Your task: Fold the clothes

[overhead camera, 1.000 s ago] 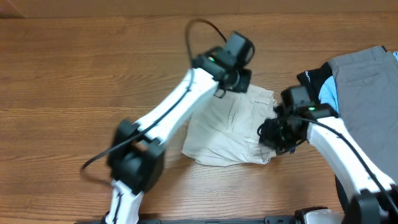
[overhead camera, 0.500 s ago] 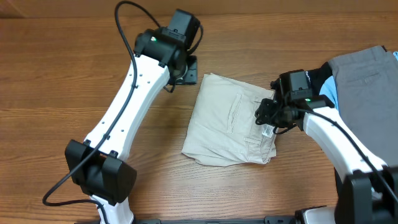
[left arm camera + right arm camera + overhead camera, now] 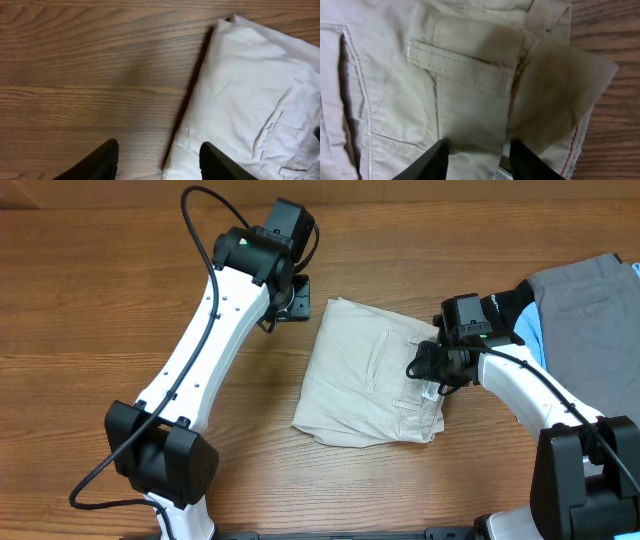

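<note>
Both agape: left pincer beside clothes; right pincer above.

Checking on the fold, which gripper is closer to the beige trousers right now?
Right. The right gripper is over the beige trousers at their waistband edge; the left gripper hovers over bare table just off their corner.

Overhead looked straight down from far, clothes mid-frame. Left wrist cam faced down, closer, over the clothes' upper-left corner and table. Right wrist cam sat nearest, on their right-edge waistband. All three shared the clothes.
</note>
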Available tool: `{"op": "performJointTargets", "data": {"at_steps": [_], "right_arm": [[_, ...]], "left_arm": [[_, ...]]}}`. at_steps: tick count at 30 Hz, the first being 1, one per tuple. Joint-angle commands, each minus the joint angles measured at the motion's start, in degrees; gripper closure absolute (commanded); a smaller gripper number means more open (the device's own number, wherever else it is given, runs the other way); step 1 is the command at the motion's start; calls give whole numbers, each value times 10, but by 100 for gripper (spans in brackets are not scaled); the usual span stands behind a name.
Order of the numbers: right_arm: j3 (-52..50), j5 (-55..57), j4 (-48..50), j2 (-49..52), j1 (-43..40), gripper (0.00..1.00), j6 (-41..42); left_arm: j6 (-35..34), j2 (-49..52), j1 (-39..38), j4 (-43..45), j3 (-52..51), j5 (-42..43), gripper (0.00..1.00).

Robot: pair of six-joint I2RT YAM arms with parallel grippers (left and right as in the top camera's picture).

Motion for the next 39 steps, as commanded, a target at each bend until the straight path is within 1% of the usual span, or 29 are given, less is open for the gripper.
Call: {"op": "performJointTargets", "data": {"at_steps": [1,4,5,10,15,16,17,19,20,21,22,23,24,25,26,28,30,31,32,39], "right_arm": [[-3,-5,0,3,1,55,0],[-3,-24,6,3,1,57,2],[-3,-41,11,3,1,60,3],[-14,-56,29,5,1,62,42],[-58,-50,79,9,1,62,46],[-68,-50,91,10,1,64,46],[-76,-52,100,10,1,74,46],[-76,-53,101,9,1,87,45],[-71,-52,96,4,0,88,45],[-66,-52,87,-2,-1,86,45],[-62,-52,80,-6,-2,77,45],[-59,-52,71,-10,-3,51,45],[-57,-50,63,-17,-6,30,45],[-57,-50,57,-19,-9,25,45],[-57,-50,51,-20,-12,22,45],[-60,-50,48,-19,-13,23,46],[-61,-52,49,-19,-13,34,46],[-62,-59,52,-19,-13,50,46],[-62,-67,55,-19,-13,55,46],[-65,-72,74,-19,-13,51,46]], "left_arm": [[-2,-1,-1,12,-31,-8,45],[-2,-1,-1,20,-43,-8,46],[-2,-1,-1,22,-44,-9,47],[-2,-1,-1,28,-44,-9,48],[-2,-1,-1,26,-44,-10,47],[-2,-1,-1,26,-44,-10,47],[-2,-1,-1,26,-44,-9,47],[-2,-1,-1,27,-44,-9,47],[-2,-1,-1,27,-44,-9,47],[-2,-1,-1,26,-44,-9,47],[-2,-1,-1,26,-44,-9,47],[-2,-1,-1,25,-44,-9,47],[-2,-1,-1,24,-44,-9,47],[-2,-1,-1,23,-44,-9,47],[-2,-1,-1,21,-44,-9,47],[-2,-1,-1,20,-44,-9,47],[-2,-1,-1,21,-44,-9,47],[-2,-1,-1,22,-44,-9,47],[-2,-1,-1,22,-44,-9,47],[-2,-1,-1,22,-44,-7,47]]}}
